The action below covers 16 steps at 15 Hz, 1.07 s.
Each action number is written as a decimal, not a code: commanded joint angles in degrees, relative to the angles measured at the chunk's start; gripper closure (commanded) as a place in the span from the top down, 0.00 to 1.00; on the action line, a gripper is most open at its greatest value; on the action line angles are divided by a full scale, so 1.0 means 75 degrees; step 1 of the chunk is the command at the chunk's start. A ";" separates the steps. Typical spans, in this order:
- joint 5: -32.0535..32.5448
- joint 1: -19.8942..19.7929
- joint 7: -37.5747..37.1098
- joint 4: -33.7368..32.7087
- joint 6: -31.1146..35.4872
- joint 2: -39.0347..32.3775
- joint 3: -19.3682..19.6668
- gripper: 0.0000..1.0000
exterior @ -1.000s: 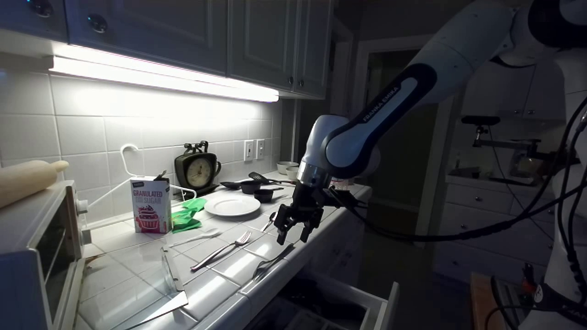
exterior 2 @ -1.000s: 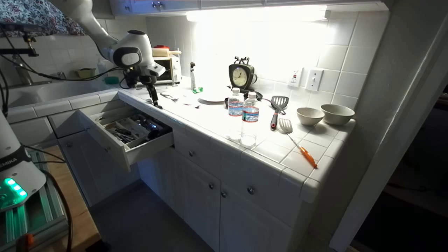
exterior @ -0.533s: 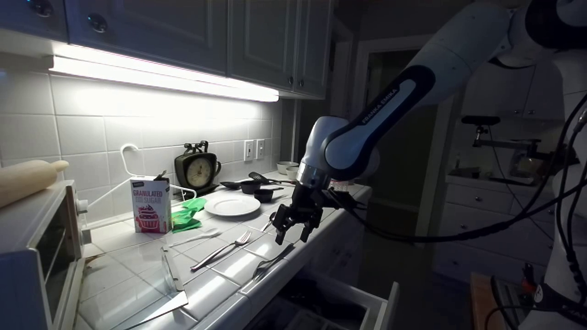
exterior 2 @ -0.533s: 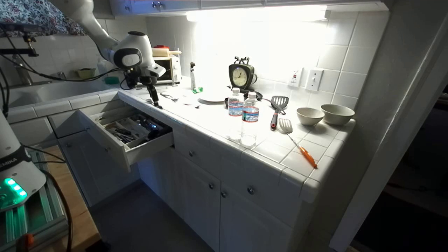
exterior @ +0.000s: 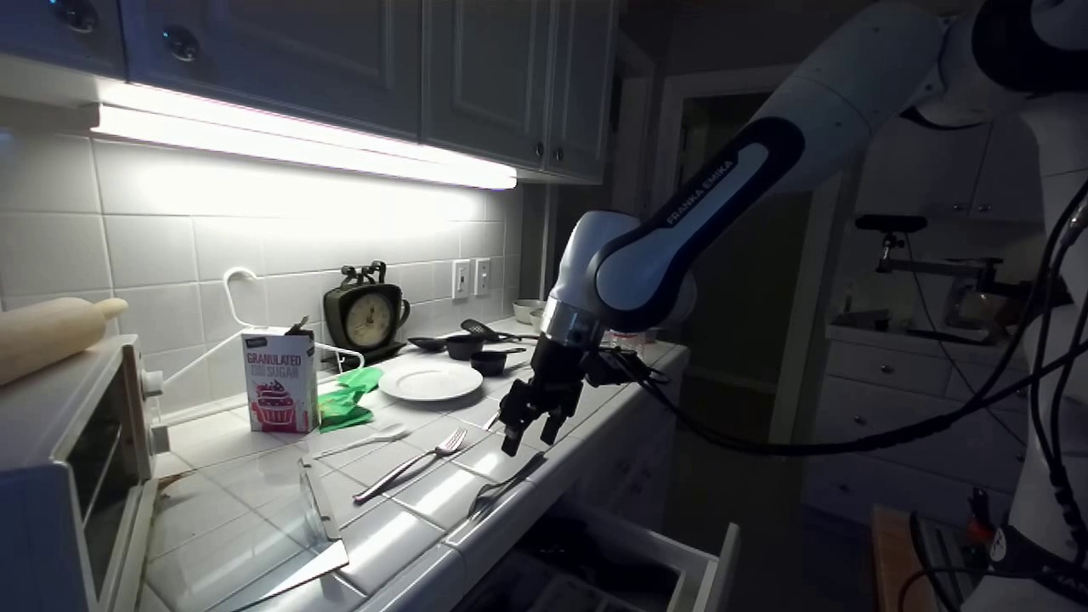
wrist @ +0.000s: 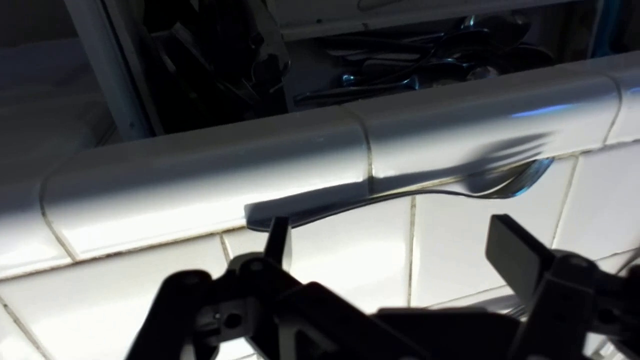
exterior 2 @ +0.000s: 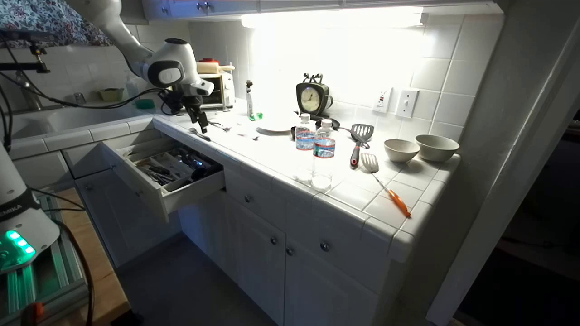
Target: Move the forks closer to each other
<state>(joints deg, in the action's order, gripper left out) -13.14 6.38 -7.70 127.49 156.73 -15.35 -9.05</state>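
Two silver forks lie on the white tiled counter. The front fork (exterior: 507, 486) lies along the counter's front edge, and it also shows in an exterior view (exterior 2: 199, 135) and in the wrist view (wrist: 350, 204). The second fork (exterior: 412, 467) lies farther in, about one tile away, and shows in an exterior view (exterior 2: 219, 127). In the wrist view it is mostly hidden behind my gripper. My gripper (exterior: 530, 439) is open and empty, a little above the counter near the front fork's handle end. In the wrist view, the left fingertip of the gripper (wrist: 390, 222) overlaps that handle end.
An open drawer (exterior 2: 195, 199) with cutlery stands below the counter edge. A white plate (exterior: 430, 383), a white spoon (exterior: 374, 437), a sugar box (exterior: 280, 382) and a clear glass-like piece with a metal edge (exterior: 319, 501) are on the counter. A toaster oven (exterior: 76, 459) stands at one end.
My gripper has moved slightly left in an exterior view, turned a little, and risen slightly from the front fork. It stays open. Both forks lie where they were.
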 commanded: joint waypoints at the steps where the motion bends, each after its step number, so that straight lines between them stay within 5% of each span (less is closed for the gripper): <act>1: 0.0253 -0.0067 0.0917 -0.0378 -0.0231 -0.0329 -0.0074 1.00; 4: 0.0894 0.0321 0.0058 -0.0408 -0.0045 -0.0359 0.0422 1.00; 5: 0.0424 0.0035 0.0636 -0.0218 -0.0086 -0.0233 0.0074 1.00; 9: 0.0712 0.0148 0.0318 -0.0283 -0.0083 -0.0259 0.0284 1.00; 16: 0.0720 -0.0225 0.2723 -0.0281 0.0311 -0.0366 -0.0337 1.00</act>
<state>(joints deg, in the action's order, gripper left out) -8.05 6.55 6.31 125.44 157.47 -17.35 -9.30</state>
